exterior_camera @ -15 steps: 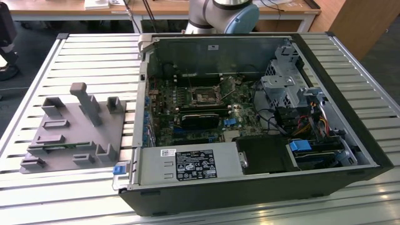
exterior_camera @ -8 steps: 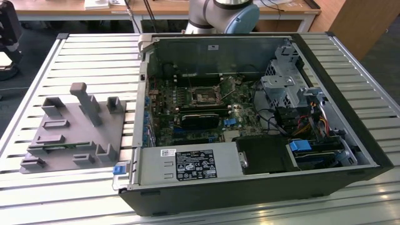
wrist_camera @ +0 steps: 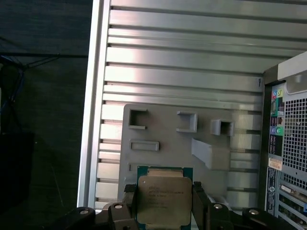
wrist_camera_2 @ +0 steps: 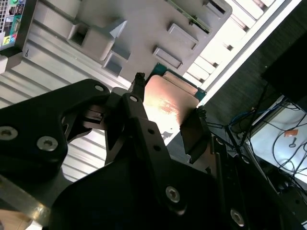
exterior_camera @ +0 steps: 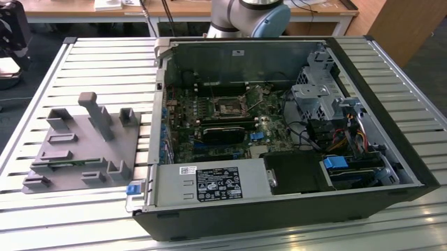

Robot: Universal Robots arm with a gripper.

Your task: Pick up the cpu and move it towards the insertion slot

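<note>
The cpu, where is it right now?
In both wrist views the cpu sits clamped in the gripper, over the grey fixture plate on the slatted table, near the computer case.

Silver-grey arm (exterior_camera: 241, 15) with a pale blue cap; black screw-studded jaws.

a: what sits between the black fingers (wrist_camera_2: 144, 134)?
b: the cpu (wrist_camera_2: 168, 103), its metal top glaring, a green rim along its far edge. the gripper (wrist_camera_2: 169, 96) pinches it from two sides.
a: and around the cpu?
b: a grey fixture plate (wrist_camera_2: 144, 24) with raised blocks shows at about eleven o'clock from it, on the slatted table (wrist_camera_2: 43, 62). loose cables (wrist_camera_2: 283, 139) lie at three o'clock, over dark floor.
</note>
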